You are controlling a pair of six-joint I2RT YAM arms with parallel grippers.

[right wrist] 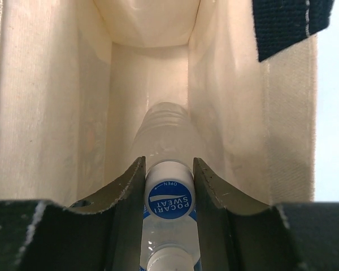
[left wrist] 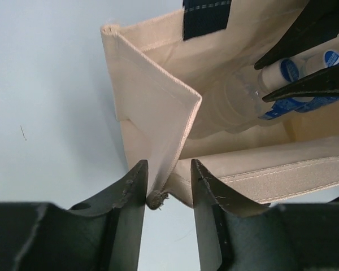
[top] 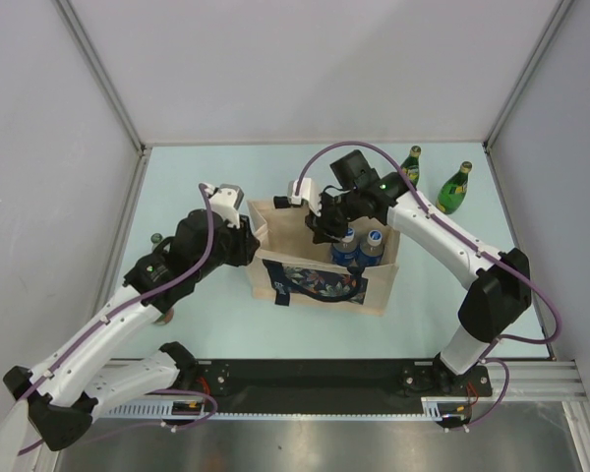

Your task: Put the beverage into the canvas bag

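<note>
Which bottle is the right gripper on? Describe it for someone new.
Find the canvas bag mid-table, its top open. Two clear, blue-capped bottles stand in its right half. The bottle you want is a third one, left of those two, its cap between the fingertips of the right gripper; its twins stand beside it.

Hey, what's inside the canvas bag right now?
Three blue-capped clear bottles: the held bottle, in the right gripper, and two more beside it. The canvas bag's floor beneath them is hidden.

Right tool [right wrist: 169,164] clamped; left tool [left wrist: 168,165] perhaps ajar.
</note>
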